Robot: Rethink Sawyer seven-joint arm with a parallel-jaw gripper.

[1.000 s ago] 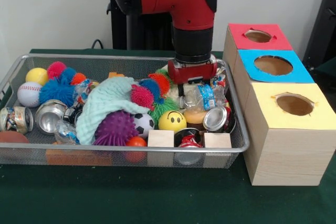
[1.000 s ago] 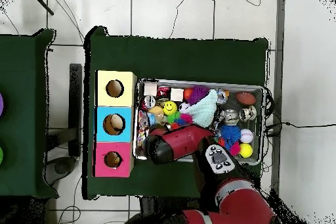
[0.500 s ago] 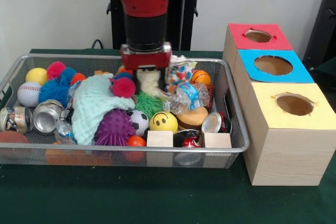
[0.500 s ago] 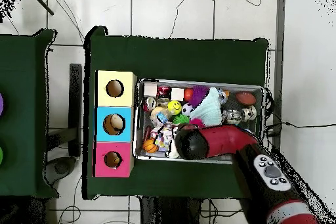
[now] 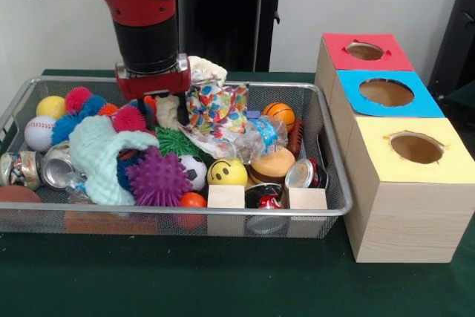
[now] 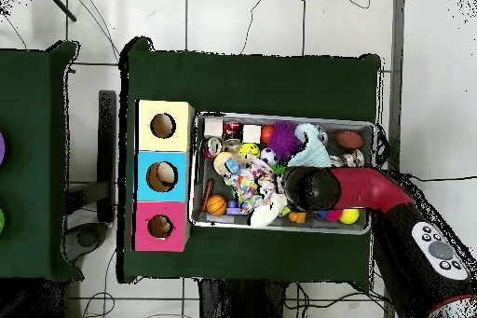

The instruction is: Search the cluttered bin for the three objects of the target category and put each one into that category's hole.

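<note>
In the front view, my gripper (image 5: 163, 116) is down inside the wire bin (image 5: 335, 183), left of centre at the back, among the clutter. A cream lump (image 5: 169, 108) sits right under it. Pink spiky balls (image 5: 130, 118) and a mint knitted cloth (image 5: 104, 155) lie against it on the left of that view, and a crumpled colourful bag (image 5: 215, 108) on the right. Three boxes stand to the right, with a red top (image 5: 365, 51), a blue top (image 5: 386, 93) and a yellow top (image 5: 415, 148), each with a round hole. From above, the arm's wrist (image 6: 307, 186) hides the gripper.
The bin also holds a purple spiky ball (image 5: 157, 180), a smiley ball (image 5: 226, 172), a soccer ball (image 5: 194, 171), a small basketball (image 5: 278, 113), a plastic bottle (image 5: 263, 133), cans (image 5: 304, 172), wooden blocks (image 5: 226, 197), a baseball (image 5: 41, 133) and a brown football (image 5: 15, 194).
The arm has swept from the bin's right end to left of centre in the front view. It pushed the mint cloth and spiky balls leftward and uncovered the colourful bag and the basketball.
</note>
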